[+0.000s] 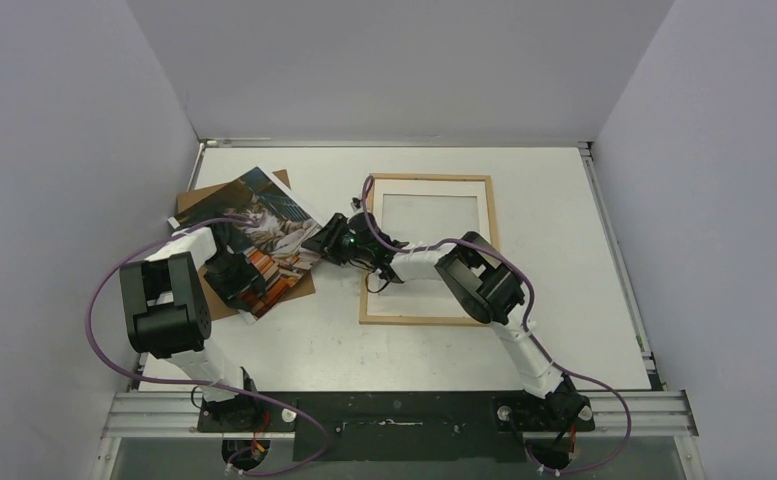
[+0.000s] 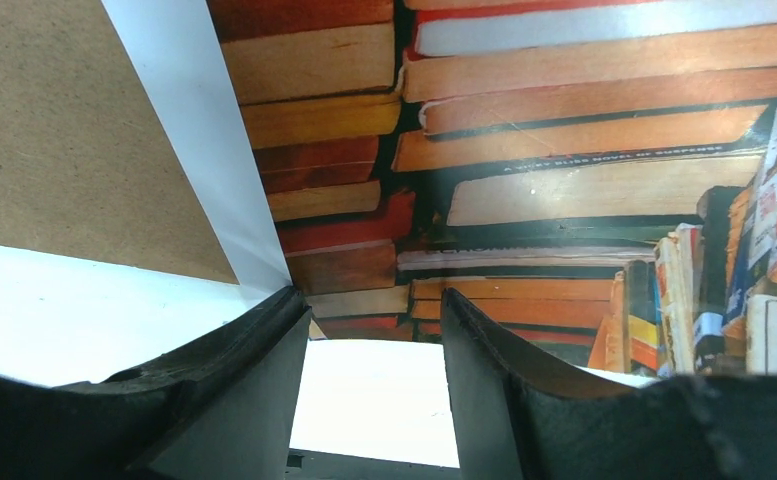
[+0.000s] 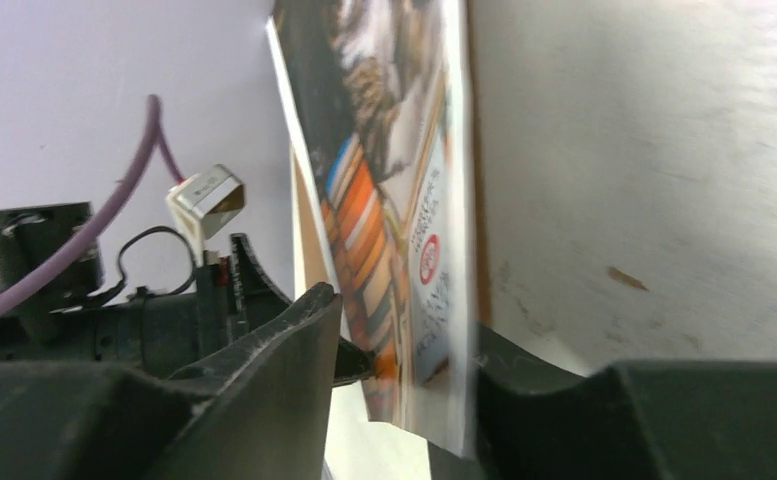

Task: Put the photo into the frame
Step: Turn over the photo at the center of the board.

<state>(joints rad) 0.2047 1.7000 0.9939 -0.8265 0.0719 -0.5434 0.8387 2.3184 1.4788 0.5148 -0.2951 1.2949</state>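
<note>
Brown hardboard panel [image 1: 194, 198] flat on white table [image 1: 564, 330], far-left, nr grey wall [image 1: 64, 150].

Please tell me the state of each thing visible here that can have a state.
photo: printed side up, lying on the backing panel, not in the frame.
frame: flat on the table, no photo inside.
backing panel: flat, under the photo.
left end effector: open, at the photo's edge.
right end effector: open, straddling the photo's edge.
</note>
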